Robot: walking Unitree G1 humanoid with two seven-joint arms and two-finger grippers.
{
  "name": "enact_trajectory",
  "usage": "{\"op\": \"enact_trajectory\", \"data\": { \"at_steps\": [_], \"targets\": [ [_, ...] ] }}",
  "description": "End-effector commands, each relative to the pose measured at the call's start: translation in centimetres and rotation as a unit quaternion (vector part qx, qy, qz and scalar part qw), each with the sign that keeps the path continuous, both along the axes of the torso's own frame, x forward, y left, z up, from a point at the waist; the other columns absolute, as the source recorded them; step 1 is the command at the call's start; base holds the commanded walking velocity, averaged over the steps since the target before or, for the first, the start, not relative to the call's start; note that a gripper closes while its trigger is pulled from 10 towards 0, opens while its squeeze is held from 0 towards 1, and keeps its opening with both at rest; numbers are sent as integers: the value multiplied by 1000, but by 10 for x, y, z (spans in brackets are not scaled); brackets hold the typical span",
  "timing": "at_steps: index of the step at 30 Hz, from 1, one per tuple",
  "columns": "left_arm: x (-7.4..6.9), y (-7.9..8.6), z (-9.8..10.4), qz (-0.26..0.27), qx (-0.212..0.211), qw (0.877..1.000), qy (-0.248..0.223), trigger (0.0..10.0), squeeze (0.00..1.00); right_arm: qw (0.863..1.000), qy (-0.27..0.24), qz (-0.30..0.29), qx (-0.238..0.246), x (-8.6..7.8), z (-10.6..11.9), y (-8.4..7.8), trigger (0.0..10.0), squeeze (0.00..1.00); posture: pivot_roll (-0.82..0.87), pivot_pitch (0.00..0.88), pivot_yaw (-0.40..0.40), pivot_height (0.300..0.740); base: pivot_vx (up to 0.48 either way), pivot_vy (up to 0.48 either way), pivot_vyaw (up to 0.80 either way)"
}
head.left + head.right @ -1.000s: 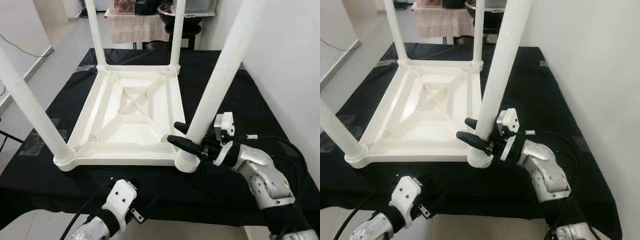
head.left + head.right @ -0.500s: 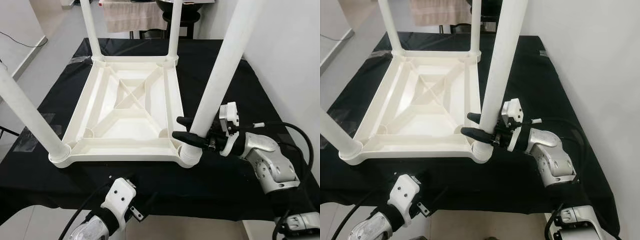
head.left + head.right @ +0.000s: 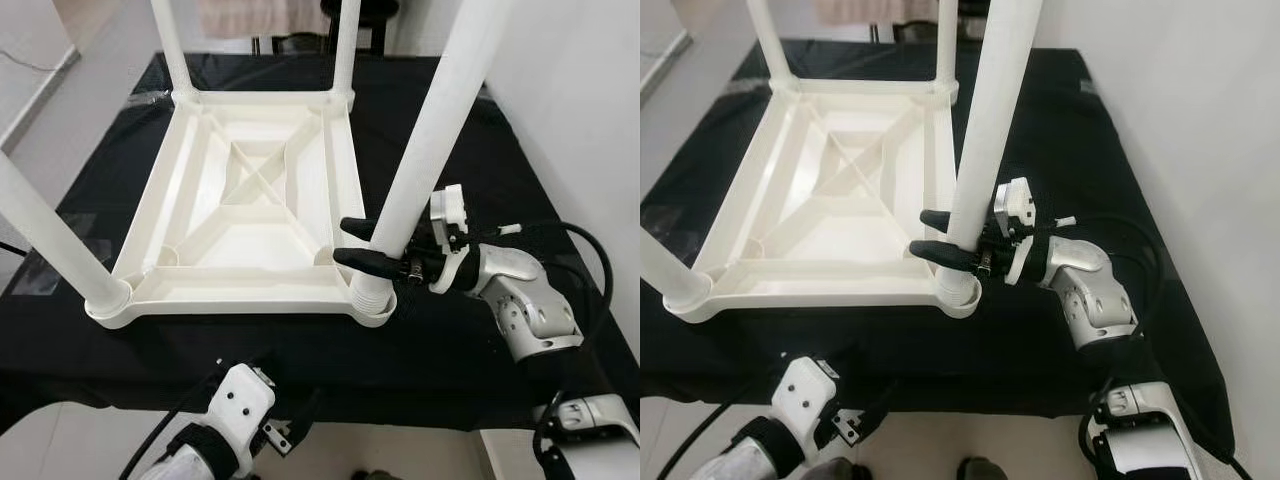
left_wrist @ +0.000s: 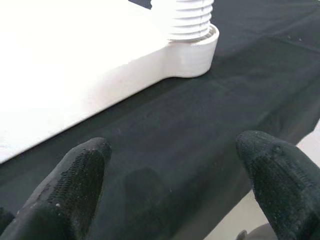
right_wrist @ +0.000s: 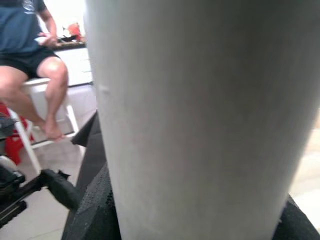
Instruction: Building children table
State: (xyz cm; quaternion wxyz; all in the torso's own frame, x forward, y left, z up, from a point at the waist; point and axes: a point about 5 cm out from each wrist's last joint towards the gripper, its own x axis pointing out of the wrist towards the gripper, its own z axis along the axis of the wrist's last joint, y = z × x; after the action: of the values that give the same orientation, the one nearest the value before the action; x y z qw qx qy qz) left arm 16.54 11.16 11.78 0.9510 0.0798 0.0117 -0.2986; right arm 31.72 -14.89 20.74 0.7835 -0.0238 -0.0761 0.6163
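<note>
A work surface draped in a black cloth (image 3: 470,150) is carrying a white plastic children's table (image 3: 250,200), which is lying upside down with its underside ribs facing up and its four legs pointing upward. The cloth is hanging over the near edge, and the white table is sitting toward the surface's left side.

A white plastic children's table (image 3: 245,215) lay upside down on the black-covered bench (image 3: 470,170), its ribbed underside with an X-shaped brace facing up. Four white round legs stood in its corners. The near-right leg (image 3: 425,150) leaned slightly, its threaded base seated in the corner socket (image 3: 372,300), and was clasped low down by the right hand (image 3: 372,243).
</note>
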Motion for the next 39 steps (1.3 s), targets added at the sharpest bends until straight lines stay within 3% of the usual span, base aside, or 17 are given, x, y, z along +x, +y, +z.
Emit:
{"op": "enact_trajectory", "data": {
  "at_steps": [1, 8, 33, 37, 39],
  "targets": [
    [-6, -1, 3, -7, 9, 1000, 6, 10000, 0, 999, 26, 31, -10, -4, -9, 4, 10000, 0, 151, 246, -41, 740, 0, 0, 0],
    [-14, 3, 12, -9, 24, 1000, 3, 10000, 0, 991, 39, 120, -35, -12, -9, 7, 10000, 0, 181, 269, -27, 740, 0, 0, 0],
    [-22, 7, 23, -11, 42, 999, 12, 10000, 0, 993, 25, 103, -55, 3, 9, -25, 10000, 0, 197, 284, -11, 740, 0, 0, 0],
    [-21, 7, 23, -12, 43, 999, 12, 10000, 0, 989, 31, 125, -79, 1, 5, -25, 10000, 0, 199, 282, -12, 740, 0, 0, 0],
    [-21, 7, 24, -12, 45, 999, 11, 10000, 0, 982, 20, 151, -114, -4, 3, -20, 10000, 0, 202, 281, -12, 740, 0, 0, 0]
  ]
}}
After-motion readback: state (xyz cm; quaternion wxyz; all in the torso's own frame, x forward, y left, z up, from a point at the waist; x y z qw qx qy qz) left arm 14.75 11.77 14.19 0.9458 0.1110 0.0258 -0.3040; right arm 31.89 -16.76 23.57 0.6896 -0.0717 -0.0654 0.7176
